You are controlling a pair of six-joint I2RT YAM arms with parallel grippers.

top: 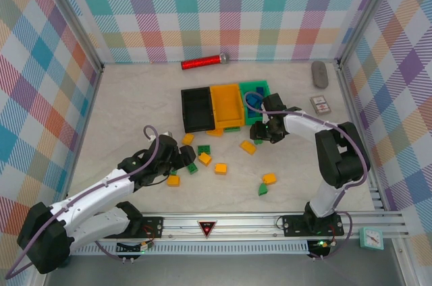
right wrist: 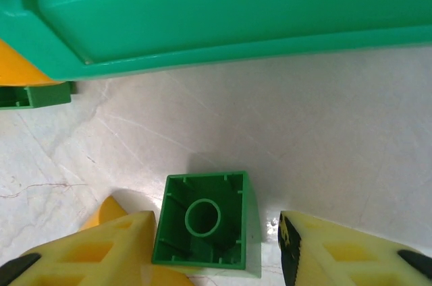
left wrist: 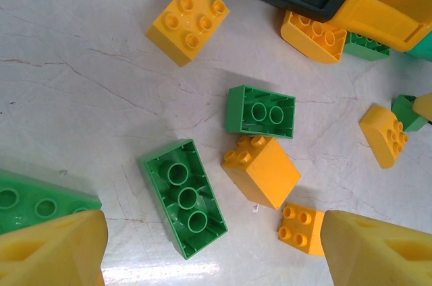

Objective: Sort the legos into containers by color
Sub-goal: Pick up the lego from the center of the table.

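Inside my right gripper (right wrist: 214, 245) sits a small square green plastic brick (right wrist: 206, 222), flipped hollow side up with its single round tube facing my wrist; being square, it has no long axis. My jaws there stand partly open around it: the left finger looks pressed to its side, while the right finger is just beside it with a sliver of table between, so I am not clamping it. It lies just in front of the near wall of the green plastic bin (right wrist: 236, 16). My left gripper (left wrist: 212, 259) hangs wide open and holds nothing. Under it a long green plastic brick (left wrist: 183, 198) lies upside down, three tubes up, its long axis slanting from upper left to lower right in that wrist view. A yellow-orange plastic brick (left wrist: 262, 171) rests close beside it. Farther off, the black plastic bin (top: 198, 109) and the orange-yellow plastic bin (top: 226, 105) stand side by side with the green one, long axes pointing away from me. The pale marbled tabletop (top: 135, 97) runs back to pastel plaid walls (top: 202, 9), where a red cylinder (top: 204, 62) and a grey oval object (top: 319, 73) lie.
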